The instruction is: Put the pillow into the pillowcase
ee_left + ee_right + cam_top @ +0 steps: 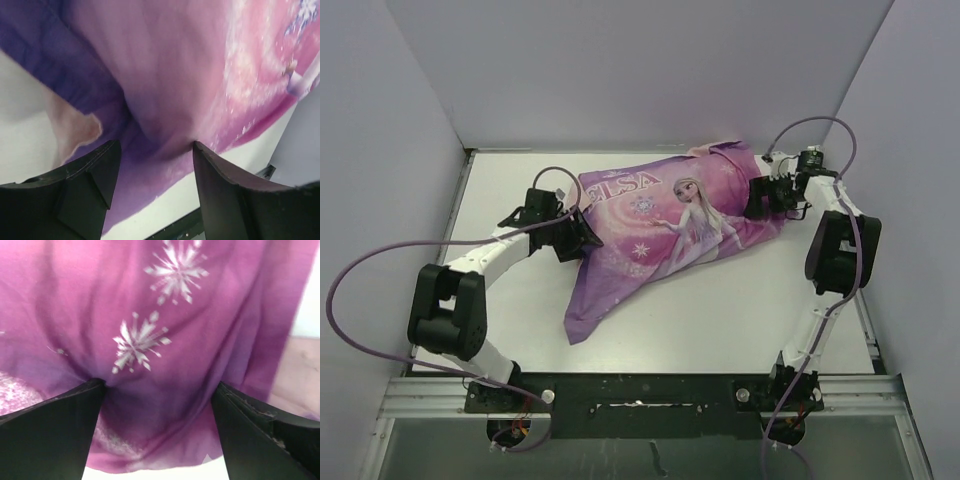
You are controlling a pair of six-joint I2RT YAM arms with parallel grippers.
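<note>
Container: one pillowcase [660, 240], purple-pink, lying slantwise on the white table [720, 320]. Its far half, under the print, stands plump and rounded. Its near corner trails flat and limp toward the arm bases. The contents are covered by cloth and cannot be identified. A pale pink patch [75, 130] shows at the pillowcase's left edge; whether it is lining or filling cannot be told. Writing: "ELSA" [617, 187] in pale capitals near the pillowcase's far left corner. Beside it toward the middle is a printed long-haired princess figure [698, 215], and white snowflakes [140, 342] are scattered near the right end. The left gripper [582, 232] sits at the pillowcase's left edge, fingers part-spread with a fold of cloth between them; pinching or not cannot be told. The right gripper [757, 200] sits at the pillowcase's right end, jaws spread wide and released, with cloth bulging between them.
</note>
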